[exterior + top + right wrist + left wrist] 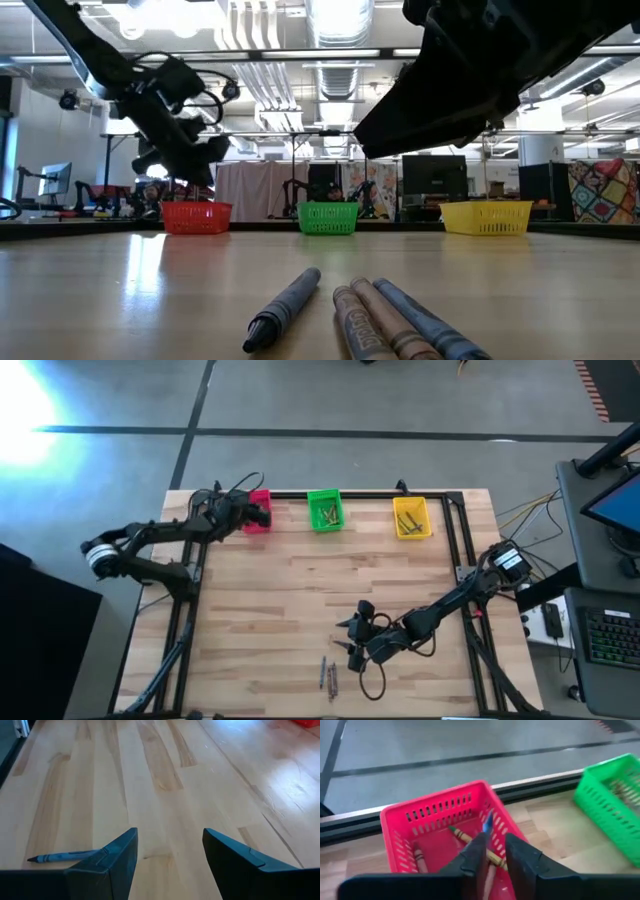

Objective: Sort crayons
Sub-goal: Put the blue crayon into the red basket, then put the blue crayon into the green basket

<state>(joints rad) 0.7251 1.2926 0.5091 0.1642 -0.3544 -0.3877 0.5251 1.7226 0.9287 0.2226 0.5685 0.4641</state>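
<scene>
My left gripper (257, 513) hangs over the red bin (259, 522) at the table's far left and is opening to let go of a blue crayon (488, 822). In the left wrist view the red bin (427, 812) holds an olive crayon with a green tip (470, 842) and a reddish-brown crayon (418, 859). My right gripper (352, 637) is open and empty, low over the table near its front. Several crayons (327, 675) lie flat on the wood just nearer than it. They show close up in the low view (360, 315), and one blue crayon (65, 855) lies beside my right gripper's finger. My left gripper releases the blue crayon from between its two fingers (475, 855). The crayon's pointed end (488, 819) sticks out past the fingertips. The fingers slant down toward the red bin. The crayon is above the bin's inside. The rest of the crayon is hidden by the fingers.
A green bin (325, 510) and a yellow bin (411, 517) with crayons stand in a row to the right of the red bin along the far edge. A black frame (455, 540) runs along the table's edges. Bare wood lies between the bins and the loose crayons.
</scene>
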